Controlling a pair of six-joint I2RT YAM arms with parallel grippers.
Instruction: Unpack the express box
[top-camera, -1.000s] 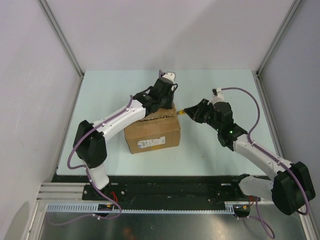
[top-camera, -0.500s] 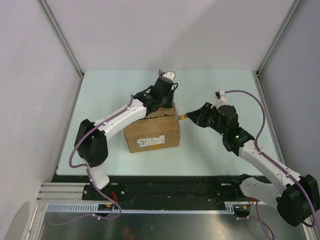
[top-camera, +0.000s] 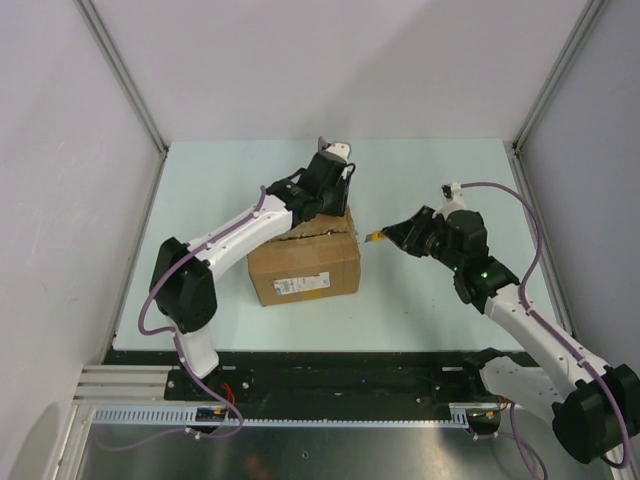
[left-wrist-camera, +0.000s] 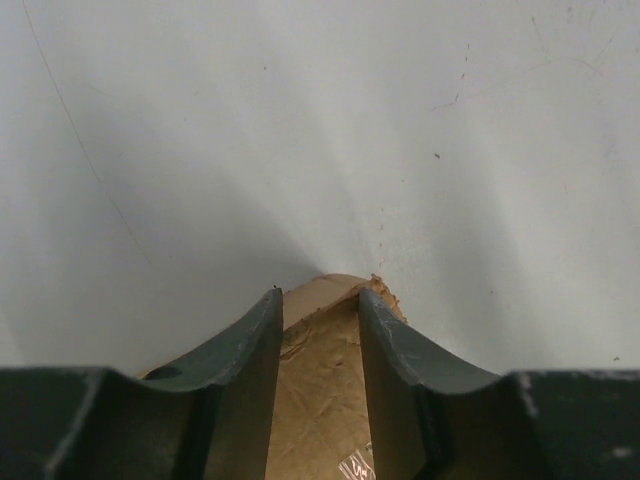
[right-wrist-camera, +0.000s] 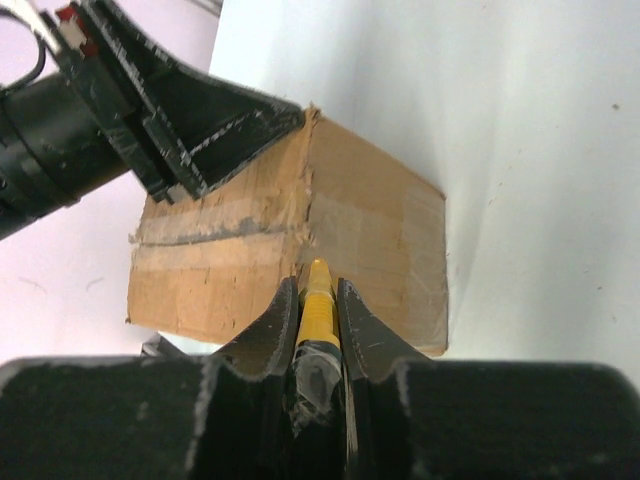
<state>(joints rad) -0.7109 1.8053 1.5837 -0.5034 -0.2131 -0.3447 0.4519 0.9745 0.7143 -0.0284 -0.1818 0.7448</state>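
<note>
The express box (top-camera: 305, 262), a brown carton with a white label (top-camera: 303, 286) on its near side, stands mid-table. Its taped top seam looks slit in the right wrist view (right-wrist-camera: 200, 235). My left gripper (top-camera: 320, 207) rests on the box's far top edge, jaws a little apart, with bare cardboard (left-wrist-camera: 320, 380) between the fingers (left-wrist-camera: 250, 345). My right gripper (top-camera: 397, 238) is shut on the yellow utility knife (top-camera: 375, 236), held just right of the box's top right corner, clear of it. The knife (right-wrist-camera: 316, 305) points at the box (right-wrist-camera: 380, 225).
The pale green table (top-camera: 440, 180) is fenced by white walls with grey corner posts (top-camera: 120, 70). A black rail (top-camera: 330, 365) runs along the near edge by the arm bases.
My right gripper has drawn back to the right with the knife, from the box's corner to a small gap away. The left gripper and box stay put.
</note>
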